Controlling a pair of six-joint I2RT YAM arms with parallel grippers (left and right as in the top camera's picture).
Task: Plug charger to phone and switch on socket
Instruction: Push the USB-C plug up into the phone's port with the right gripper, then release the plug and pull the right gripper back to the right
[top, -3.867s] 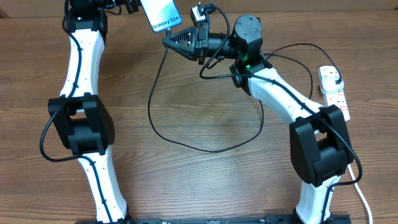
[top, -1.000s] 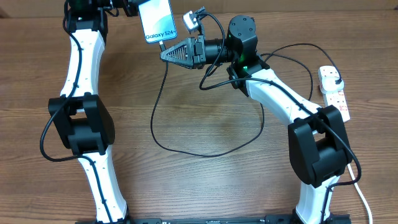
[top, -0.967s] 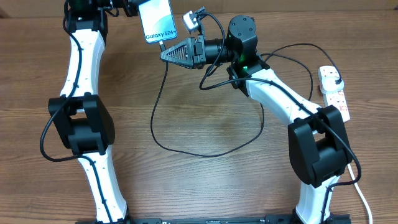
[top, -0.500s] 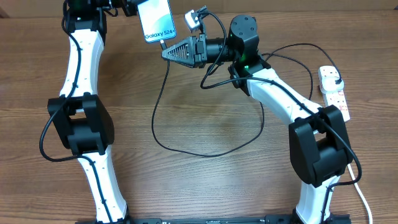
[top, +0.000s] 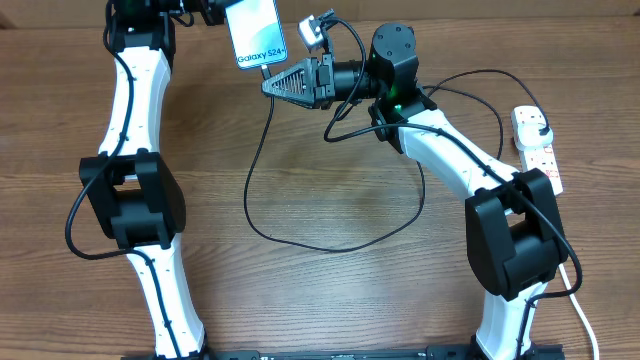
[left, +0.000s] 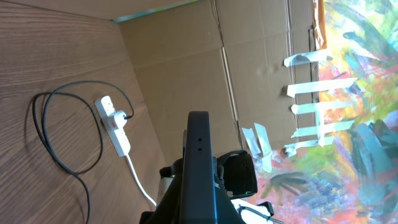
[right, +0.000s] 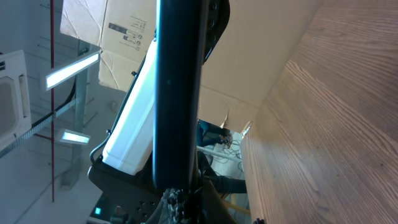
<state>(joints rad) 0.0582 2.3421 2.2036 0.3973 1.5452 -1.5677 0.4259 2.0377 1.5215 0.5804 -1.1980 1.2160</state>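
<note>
The phone (top: 258, 34), with its light blue "Galaxy S24" screen facing up, is held above the table's far edge by my left gripper (top: 216, 10), which is shut on its far end. My right gripper (top: 272, 85) is shut on the connector end of the charger, pressed against the phone's near end. The black charger cable (top: 300, 236) loops down over the table and runs to its plug in the socket (top: 537, 150) at the right edge. In the left wrist view the phone (left: 199, 155) shows edge-on. In the right wrist view its dark edge (right: 178, 87) fills the middle.
The socket (left: 115, 128) with the cable (left: 43, 124) also shows in the left wrist view, in front of a cardboard wall (left: 186, 68). The socket's white cord (top: 583, 315) runs off the near right. Both arm bases stand at the near edge.
The phone and my right gripper have both shifted slightly toward the near edge together. The cable loop has barely moved.
</note>
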